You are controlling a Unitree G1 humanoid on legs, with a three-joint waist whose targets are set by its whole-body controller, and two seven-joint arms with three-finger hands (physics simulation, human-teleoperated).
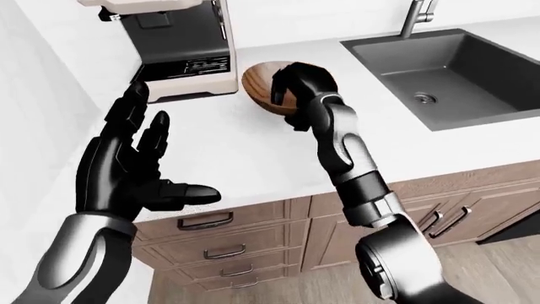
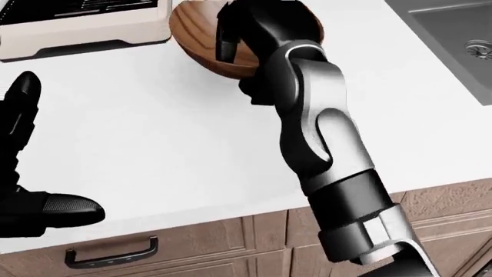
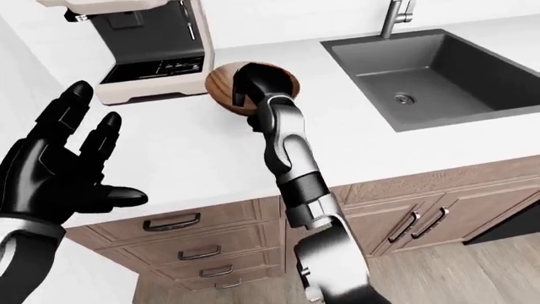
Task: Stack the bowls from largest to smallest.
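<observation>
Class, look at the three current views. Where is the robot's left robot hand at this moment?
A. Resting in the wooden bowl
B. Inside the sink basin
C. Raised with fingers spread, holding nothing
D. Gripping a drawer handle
C: the left robot hand is held up, fingers spread and empty, at the views' left, while the right robot hand grips the wooden bowl by its rim.

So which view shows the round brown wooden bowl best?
The head view: the round brown wooden bowl is largest there, though its top is cropped and the right hand covers part. Both eye views show it smaller, likewise partly covered.
</observation>
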